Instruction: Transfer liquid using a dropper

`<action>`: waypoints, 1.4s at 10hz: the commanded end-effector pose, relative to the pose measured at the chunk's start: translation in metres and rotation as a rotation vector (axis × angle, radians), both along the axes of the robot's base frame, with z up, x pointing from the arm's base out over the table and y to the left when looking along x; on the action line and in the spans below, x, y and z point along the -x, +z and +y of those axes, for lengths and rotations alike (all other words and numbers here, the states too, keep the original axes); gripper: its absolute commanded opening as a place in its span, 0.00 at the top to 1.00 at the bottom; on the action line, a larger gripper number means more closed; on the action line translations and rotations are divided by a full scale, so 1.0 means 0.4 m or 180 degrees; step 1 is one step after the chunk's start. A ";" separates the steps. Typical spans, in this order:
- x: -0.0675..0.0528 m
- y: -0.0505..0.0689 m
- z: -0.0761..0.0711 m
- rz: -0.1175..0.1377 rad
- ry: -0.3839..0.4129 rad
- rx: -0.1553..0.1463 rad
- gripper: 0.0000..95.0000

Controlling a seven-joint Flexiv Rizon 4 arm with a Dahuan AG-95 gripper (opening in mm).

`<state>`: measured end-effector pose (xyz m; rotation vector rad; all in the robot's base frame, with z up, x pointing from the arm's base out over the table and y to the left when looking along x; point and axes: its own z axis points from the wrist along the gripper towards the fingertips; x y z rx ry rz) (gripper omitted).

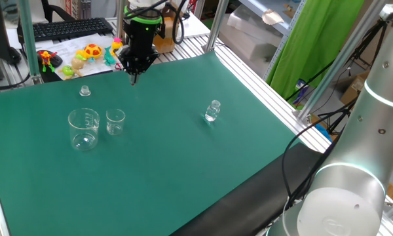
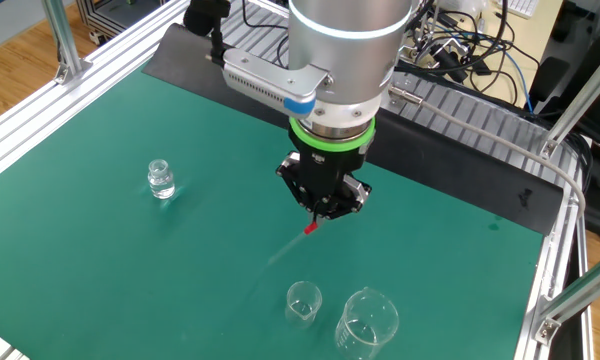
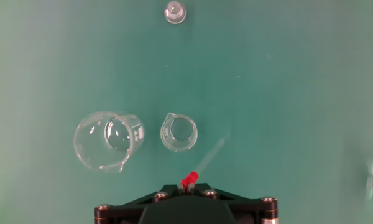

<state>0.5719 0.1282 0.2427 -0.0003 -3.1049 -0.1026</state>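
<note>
Red shows on the bulb of the dropper (image 3: 189,180), which the gripper (image 2: 325,210) pinches tight between its fingers. The thin clear stem hangs down from the bulb, up in the air above the green mat (image 1: 183,170). It touches nothing.

Two beakers stand just beside each other. In the hand view the small beaker (image 3: 178,132) sits just left of the stem, and the big beaker (image 3: 107,140) is left of that. A small glass cap (image 3: 174,12) lies farther away. A little bottle (image 1: 212,111) stands well apart, off to the right.

I think the dropper is being carried toward the little bottle. I cannot tell if it has liquid in it. Next, the tip must line up over the little bottle's mouth and go straight down without bumping the glass rim.
</note>
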 end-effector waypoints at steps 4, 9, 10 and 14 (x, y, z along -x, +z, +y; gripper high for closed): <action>0.046 0.007 -0.046 -0.0002 0.0013 0.0012 1.00; 0.064 0.035 -0.127 0.0160 0.0189 0.0104 1.00; 0.069 0.042 -0.143 0.0169 0.0230 0.0113 1.00; 0.104 0.044 -0.208 0.0175 0.0345 0.0097 1.00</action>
